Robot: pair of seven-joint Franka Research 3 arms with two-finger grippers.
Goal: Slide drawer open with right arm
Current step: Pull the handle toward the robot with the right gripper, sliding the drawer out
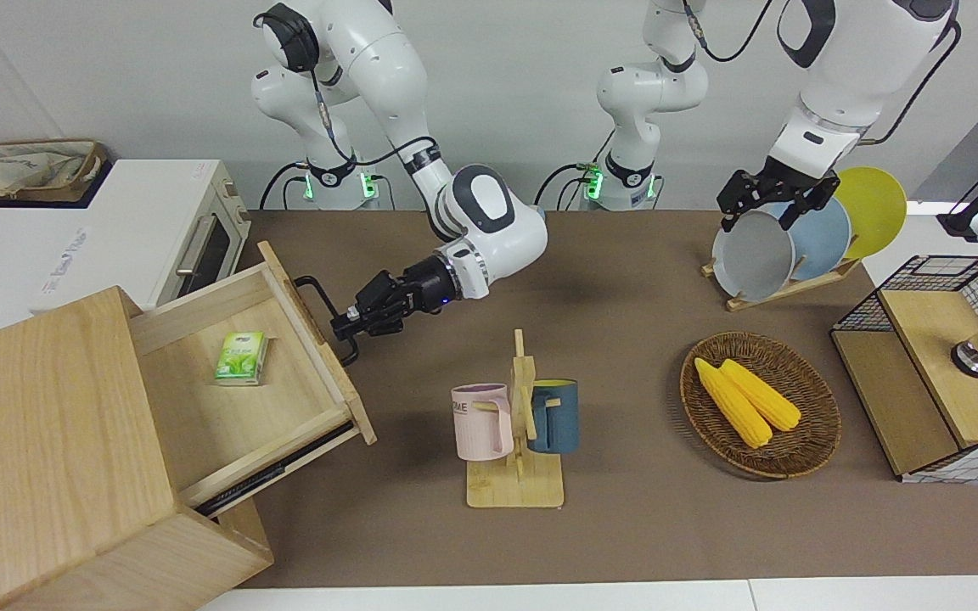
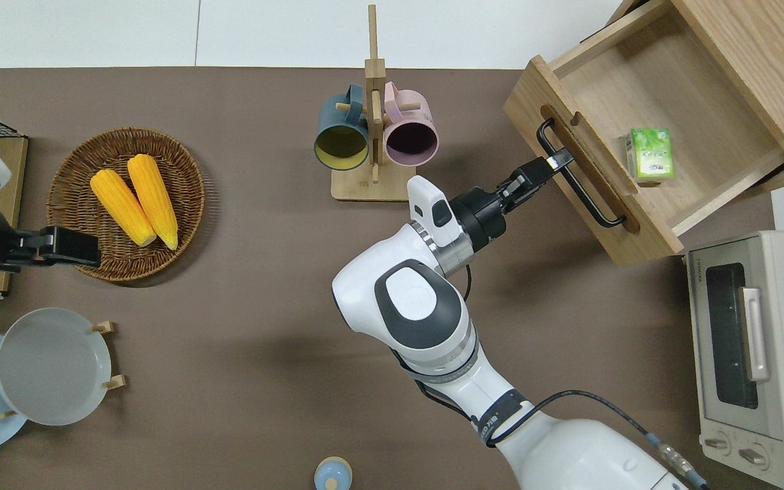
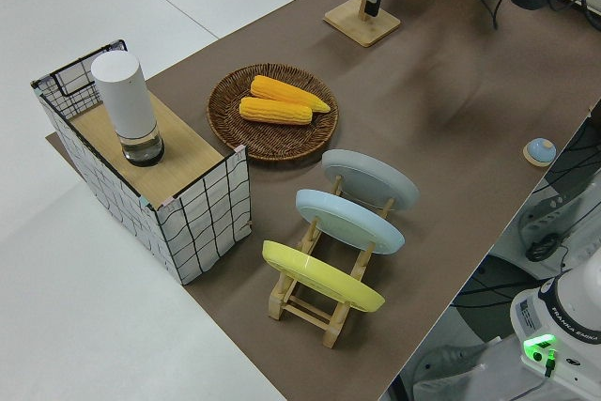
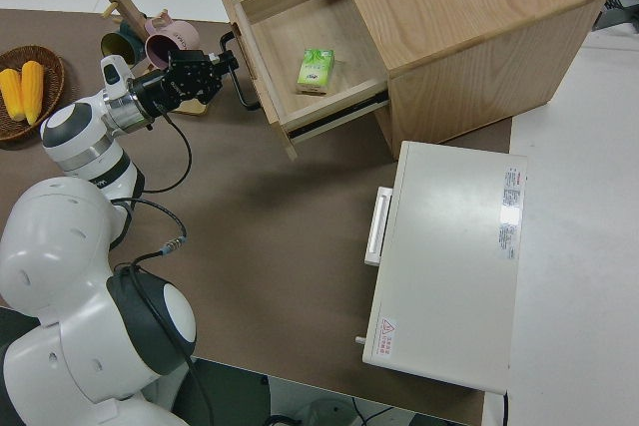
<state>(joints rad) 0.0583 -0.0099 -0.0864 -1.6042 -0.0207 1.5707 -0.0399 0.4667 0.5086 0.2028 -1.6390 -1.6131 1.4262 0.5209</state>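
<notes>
Overhead view: right gripper (image 2: 550, 163) clamped on black loop handle (image 2: 577, 178); drawer (image 2: 644, 82) well out. Likely next: release, back away.

Bright, even light from above fills every view — soft, short shadows pool on the brown table mat (image 1: 625, 526) under the right arm (image 2: 426, 320) and beside the mug rack (image 1: 516, 488). The white toaster oven (image 4: 444, 266) top shows mild glare, and all views are sharp, with no motion blur.

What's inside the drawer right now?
The drawer, pulled open, holds one small green packet lying on its floor. Its innermost part sits under the cabinet top, hidden.
</notes>
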